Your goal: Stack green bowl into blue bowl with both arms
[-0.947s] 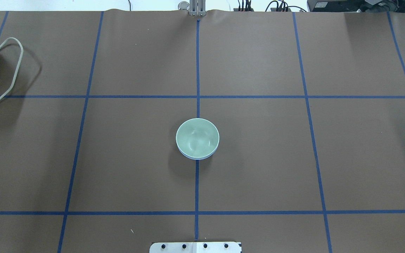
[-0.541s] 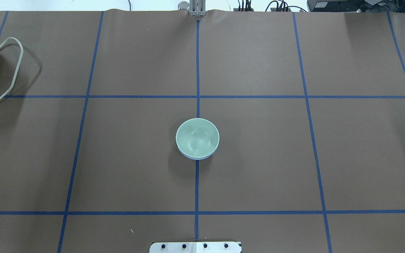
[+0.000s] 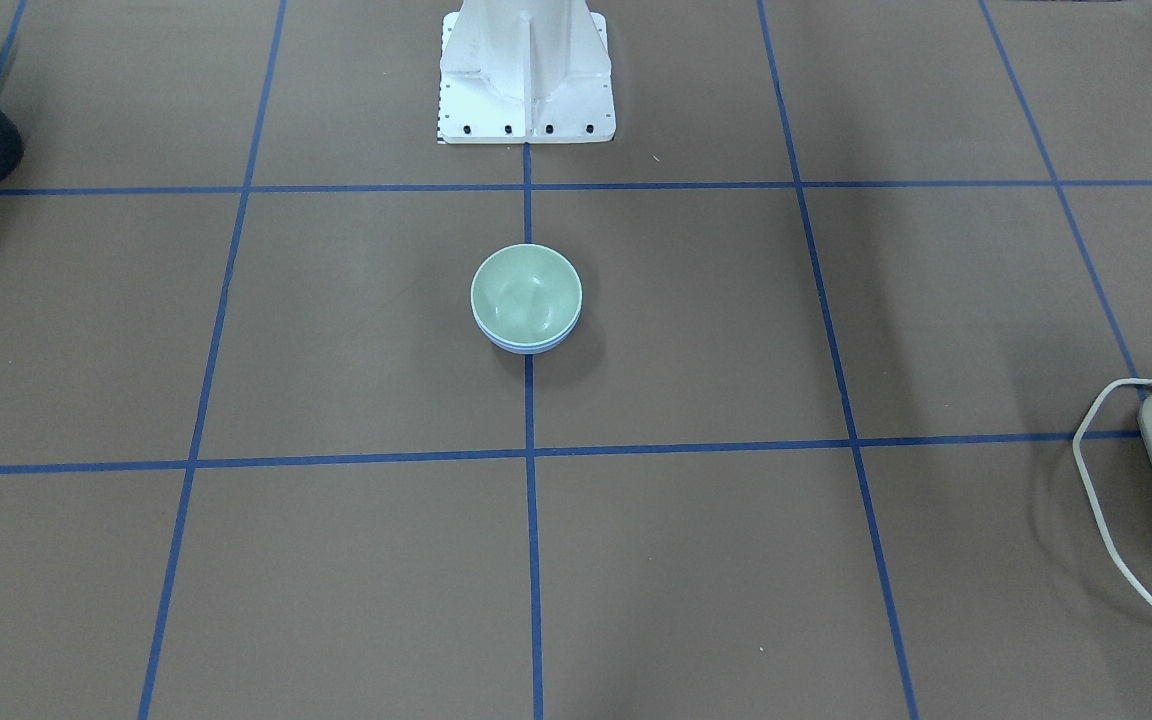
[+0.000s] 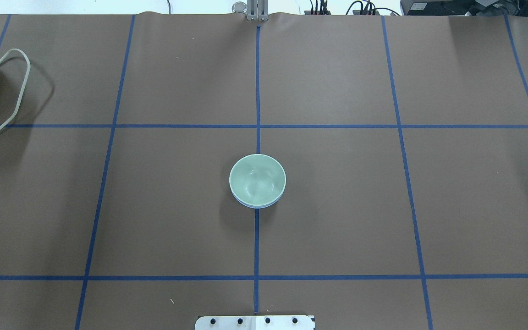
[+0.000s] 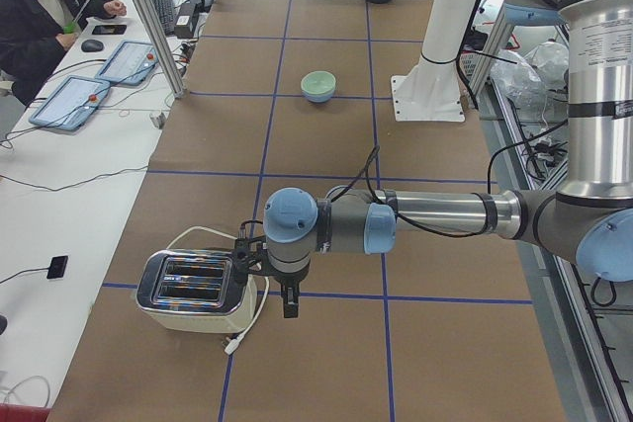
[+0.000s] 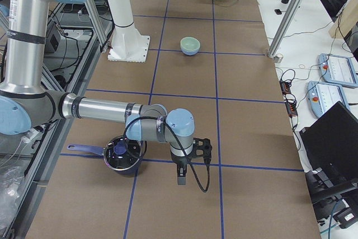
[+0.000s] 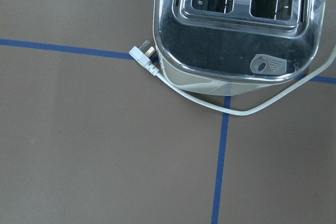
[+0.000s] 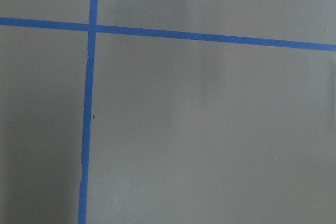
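The pale green bowl [image 4: 257, 178] sits nested inside the blue bowl [image 4: 251, 205] at the table's middle, on the centre tape line. Only a thin blue edge shows under the green rim [image 3: 526, 290], as in the front view [image 3: 526, 348]. Both arms are far from the bowls. The left gripper [image 5: 289, 305] hangs beside the toaster at the table's left end. The right gripper [image 6: 181, 178] hangs beside a black pot at the right end. Both grippers show only in the side views, so I cannot tell whether they are open or shut. Neither wrist view shows fingers or a bowl.
A chrome toaster [image 7: 236, 19] with a white cord and plug [image 7: 143, 52] stands at the left end. A black pot [image 6: 123, 152] stands at the right end. The white pedestal [image 3: 526, 70] is at the robot's side. An operator [image 5: 40, 7] sits at a side desk.
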Available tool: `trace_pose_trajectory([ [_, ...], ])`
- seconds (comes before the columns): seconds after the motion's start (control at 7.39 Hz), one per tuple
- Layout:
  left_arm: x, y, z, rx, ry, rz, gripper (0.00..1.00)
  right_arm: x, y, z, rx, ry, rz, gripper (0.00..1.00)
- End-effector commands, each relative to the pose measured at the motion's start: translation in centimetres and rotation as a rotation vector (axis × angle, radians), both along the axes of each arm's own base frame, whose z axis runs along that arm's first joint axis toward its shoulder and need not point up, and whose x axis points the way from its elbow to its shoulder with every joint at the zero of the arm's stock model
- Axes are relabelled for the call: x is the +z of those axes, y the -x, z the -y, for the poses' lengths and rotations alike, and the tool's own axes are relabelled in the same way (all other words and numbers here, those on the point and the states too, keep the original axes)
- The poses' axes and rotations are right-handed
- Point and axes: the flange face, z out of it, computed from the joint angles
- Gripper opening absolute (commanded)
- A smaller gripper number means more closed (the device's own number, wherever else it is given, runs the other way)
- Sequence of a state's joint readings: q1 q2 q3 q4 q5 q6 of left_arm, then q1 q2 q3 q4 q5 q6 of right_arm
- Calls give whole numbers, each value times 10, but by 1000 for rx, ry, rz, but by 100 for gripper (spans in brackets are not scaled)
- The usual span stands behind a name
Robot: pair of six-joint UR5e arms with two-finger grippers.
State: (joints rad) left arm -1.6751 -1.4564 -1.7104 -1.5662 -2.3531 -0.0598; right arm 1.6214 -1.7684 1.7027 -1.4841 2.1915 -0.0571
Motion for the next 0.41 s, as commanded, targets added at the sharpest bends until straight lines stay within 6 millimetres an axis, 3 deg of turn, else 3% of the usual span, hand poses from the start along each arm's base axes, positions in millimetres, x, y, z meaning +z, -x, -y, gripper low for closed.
trace_pose_trajectory([
  [0.0, 2, -1, -2, 2, 5, -1, 99, 1, 0, -2, -2, 1, 1, 100],
  [0.27, 4, -1, -5, 2, 10, -1, 99, 2, 0, -2, -3, 2, 1, 100],
])
